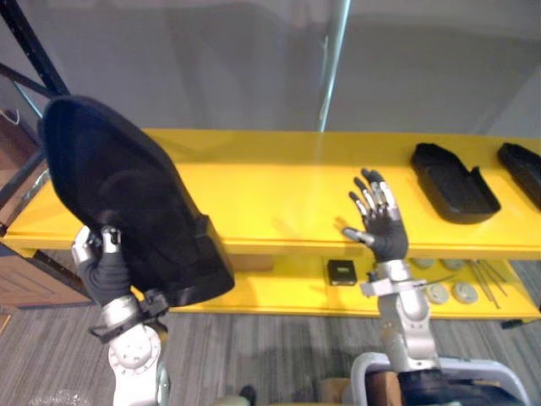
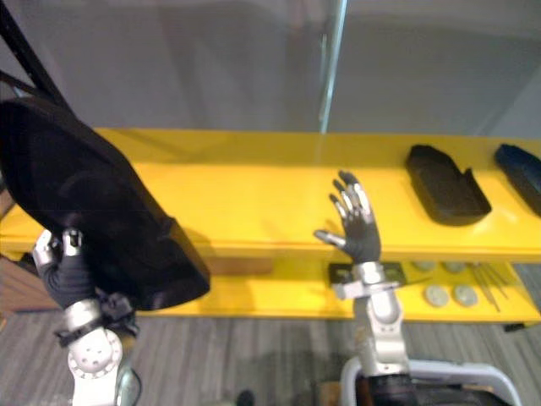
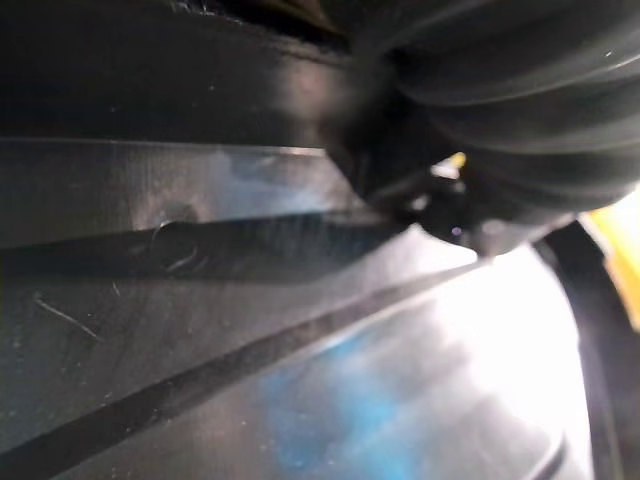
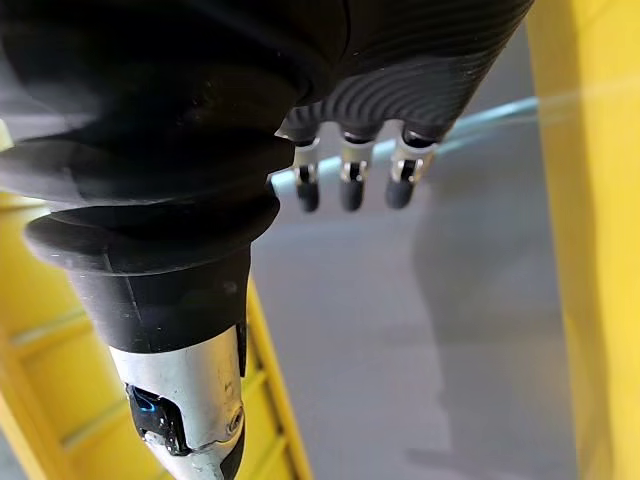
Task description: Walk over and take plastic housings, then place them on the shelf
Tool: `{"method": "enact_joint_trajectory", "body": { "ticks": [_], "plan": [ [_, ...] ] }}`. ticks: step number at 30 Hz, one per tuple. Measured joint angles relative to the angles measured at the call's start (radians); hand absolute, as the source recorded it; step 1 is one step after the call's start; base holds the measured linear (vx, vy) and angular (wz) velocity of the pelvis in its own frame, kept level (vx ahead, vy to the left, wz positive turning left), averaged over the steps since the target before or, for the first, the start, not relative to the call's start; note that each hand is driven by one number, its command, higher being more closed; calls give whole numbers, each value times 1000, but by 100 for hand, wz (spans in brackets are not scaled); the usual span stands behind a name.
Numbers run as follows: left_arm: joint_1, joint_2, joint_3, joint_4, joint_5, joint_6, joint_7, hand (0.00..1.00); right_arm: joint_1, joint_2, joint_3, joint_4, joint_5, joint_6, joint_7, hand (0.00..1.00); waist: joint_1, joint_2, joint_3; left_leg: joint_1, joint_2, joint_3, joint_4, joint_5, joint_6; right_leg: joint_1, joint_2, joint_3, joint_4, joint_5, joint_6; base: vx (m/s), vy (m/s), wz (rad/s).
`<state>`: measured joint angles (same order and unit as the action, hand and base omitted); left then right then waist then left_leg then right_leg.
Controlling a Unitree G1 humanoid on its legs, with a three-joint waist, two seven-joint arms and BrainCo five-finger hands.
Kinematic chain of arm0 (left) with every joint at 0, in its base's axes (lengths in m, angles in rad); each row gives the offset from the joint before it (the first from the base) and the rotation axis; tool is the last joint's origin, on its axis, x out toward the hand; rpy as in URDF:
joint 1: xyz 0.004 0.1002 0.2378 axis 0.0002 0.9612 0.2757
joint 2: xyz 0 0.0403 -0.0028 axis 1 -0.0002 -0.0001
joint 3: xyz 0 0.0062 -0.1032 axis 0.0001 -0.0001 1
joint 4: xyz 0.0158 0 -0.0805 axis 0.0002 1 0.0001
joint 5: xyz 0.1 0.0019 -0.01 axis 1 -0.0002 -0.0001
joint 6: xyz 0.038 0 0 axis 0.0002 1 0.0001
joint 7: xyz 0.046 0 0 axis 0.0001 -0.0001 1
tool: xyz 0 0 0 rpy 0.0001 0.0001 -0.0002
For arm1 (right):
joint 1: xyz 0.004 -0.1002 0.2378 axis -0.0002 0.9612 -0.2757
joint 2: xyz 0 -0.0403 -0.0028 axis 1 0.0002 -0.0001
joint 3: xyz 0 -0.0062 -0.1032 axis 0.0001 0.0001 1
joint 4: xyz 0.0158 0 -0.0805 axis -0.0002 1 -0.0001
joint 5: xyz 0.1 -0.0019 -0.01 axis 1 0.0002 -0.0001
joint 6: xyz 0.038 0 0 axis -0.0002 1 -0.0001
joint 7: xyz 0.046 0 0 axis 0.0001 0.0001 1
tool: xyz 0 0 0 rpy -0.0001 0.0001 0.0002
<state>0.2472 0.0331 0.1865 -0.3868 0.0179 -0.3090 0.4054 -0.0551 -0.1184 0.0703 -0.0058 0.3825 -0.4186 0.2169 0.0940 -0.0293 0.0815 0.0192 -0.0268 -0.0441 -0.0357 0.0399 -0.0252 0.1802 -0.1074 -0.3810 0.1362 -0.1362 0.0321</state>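
Placing step: a housing held up at the left end of the shelf, not yet set down

The yellow shelf (image 1: 279, 182) runs across the view, its top tier bare from the left end to the middle. The big black housing (image 1: 127, 194) hangs tilted over that left end, clear of the surface, with the left hand (image 1: 106, 269) beneath it, its fingers seemingly curled onto the lower rim. Two smaller housings (image 1: 452, 182) already lie on the top tier at the far right. The right hand (image 1: 385, 228) hovers at the shelf's front edge, fingers spread, holding nothing. A small black box (image 1: 341, 271) and round discs (image 1: 438, 293) sit on the lower tier. The next move probably calls for levelling the housing, lowering it onto the bare stretch, then loosening the hold
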Motion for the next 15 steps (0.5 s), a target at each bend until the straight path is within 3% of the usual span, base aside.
{"method": "enact_joint_trajectory", "body": {
  "ticks": [4,7,9,15],
  "plan": [
    [19,-1,0,-1,-13,-15,-22,100,2,1,25,-1,-28,0,-11,0,-1,0,0,-3,-9,-1,-42,34,0,-3,-3,-1,-25,-9,-13,-116,-24,2],
    [16,-2,-14,-4,-19,-21,-58,100,4,4,25,-11,-88,1,-82,0,-18,4,0,-35,-34,-10,-52,37,15,-6,-22,-27,-45,-39,25,-141,-16,33],
    [6,-2,-17,-5,-22,-21,-81,100,18,3,14,-44,-126,2,-138,0,-41,16,-1,-52,-21,50,-51,40,21,-6,-25,-63,-42,-37,29,-122,-15,52],
    [-11,-2,-44,-14,-44,-22,-95,100,71,3,-92,-149,-159,2,-222,0,-54,26,-3,-41,-6,135,-51,75,30,-15,-33,-47,-25,-36,30,-20,-2,-5]
  ]
}}
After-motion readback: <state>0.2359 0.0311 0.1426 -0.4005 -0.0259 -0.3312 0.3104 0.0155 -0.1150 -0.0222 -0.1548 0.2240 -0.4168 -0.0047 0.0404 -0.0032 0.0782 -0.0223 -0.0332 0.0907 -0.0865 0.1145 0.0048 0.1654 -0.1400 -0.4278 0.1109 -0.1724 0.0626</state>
